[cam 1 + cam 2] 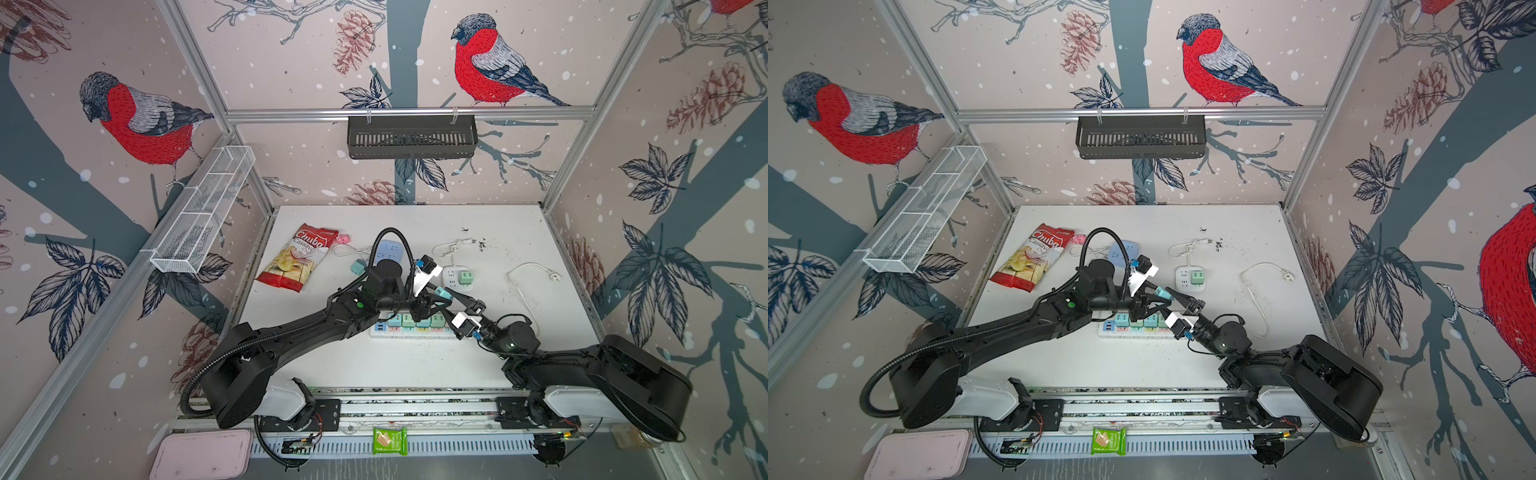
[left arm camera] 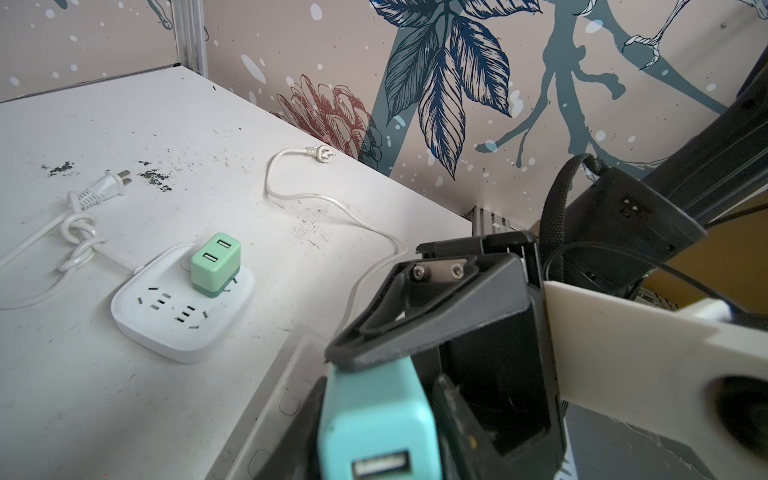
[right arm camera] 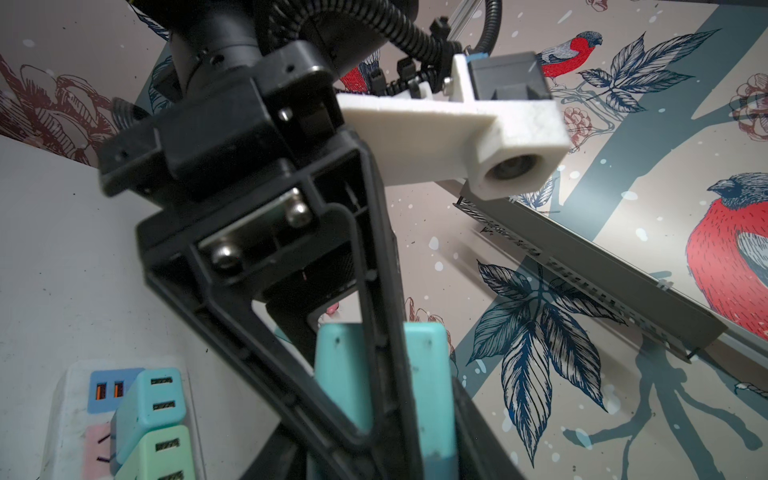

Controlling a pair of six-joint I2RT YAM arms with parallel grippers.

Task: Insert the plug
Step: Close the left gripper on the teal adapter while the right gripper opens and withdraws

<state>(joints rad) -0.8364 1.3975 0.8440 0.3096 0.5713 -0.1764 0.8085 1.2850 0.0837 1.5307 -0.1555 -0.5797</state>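
Plug: the small teal cube-shaped USB charger plug [image 2: 374,419] hangs in the air, clear of every socket, with its USB port towards the left wrist camera.
Left gripper: the left gripper [image 1: 432,300] has narrow jaws pinched onto the plug.
Right gripper: the right gripper [image 1: 455,296] meets it tip to tip, also closed narrow on the same plug.
Done: we judge the plug lifted and shared between both hands, as for a pass or a re-grip.
Left to do: one hand must let go, then the prongs need lining up with a free socket and pressing home. We cannot see the prongs.
Below the hands: the long white power strip [image 1: 411,336] lies just under both grippers, with a row of pastel chargers [image 1: 415,321] seated in it.
Beyond the fingertips: a square white socket hub [image 2: 166,324] carries one green charger [image 2: 216,266] and shows free sockets. We cannot tell which socket is meant.
Surface: the white tabletop [image 1: 374,365] is scuffed and specked dark, with loose white cables [image 2: 95,193] past the hub and a red crisp bag [image 1: 297,259] off to the left gripper's outer side.
Room: the walls are papered with red-breasted birds, and a black slotted basket [image 1: 411,137] hangs on the back rail.
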